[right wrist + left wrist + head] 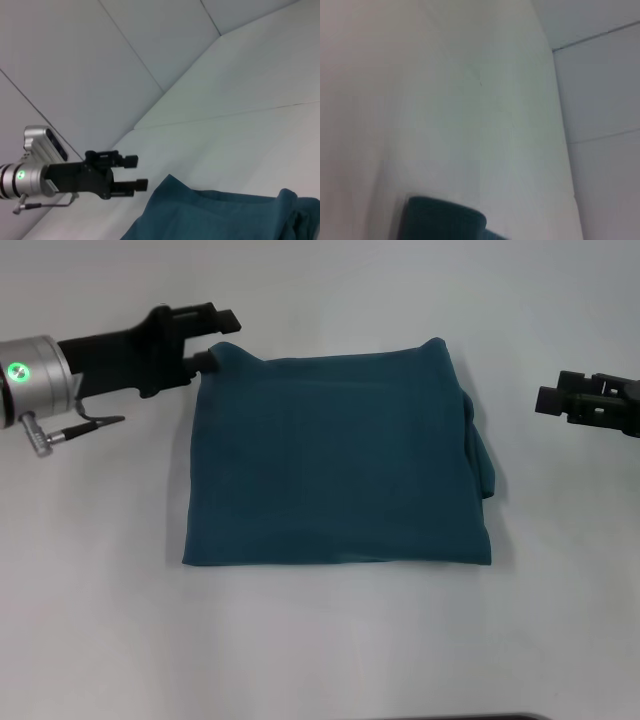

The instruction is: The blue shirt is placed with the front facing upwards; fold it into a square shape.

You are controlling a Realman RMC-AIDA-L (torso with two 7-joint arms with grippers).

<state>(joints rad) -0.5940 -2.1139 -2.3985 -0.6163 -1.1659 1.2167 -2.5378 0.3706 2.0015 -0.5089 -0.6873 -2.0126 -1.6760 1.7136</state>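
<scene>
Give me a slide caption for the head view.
Blue shirt folded square on the table; open left gripper at its far corner, right gripper off to the side.

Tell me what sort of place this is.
Probably a lab or test bench: a bare white table, plain panelled white walls, and only the folded blue shirt between the left gripper and right gripper.

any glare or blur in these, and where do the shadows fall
Head view: even light, no glare, only thin soft shadows along the left and right edges of the blue shirt on the white table. Left wrist view: soft and out of focus, a dark teal corner blurred at the frame's edge. Right wrist view: sharper, the left gripper crisp, the right gripper unseen there.
</scene>
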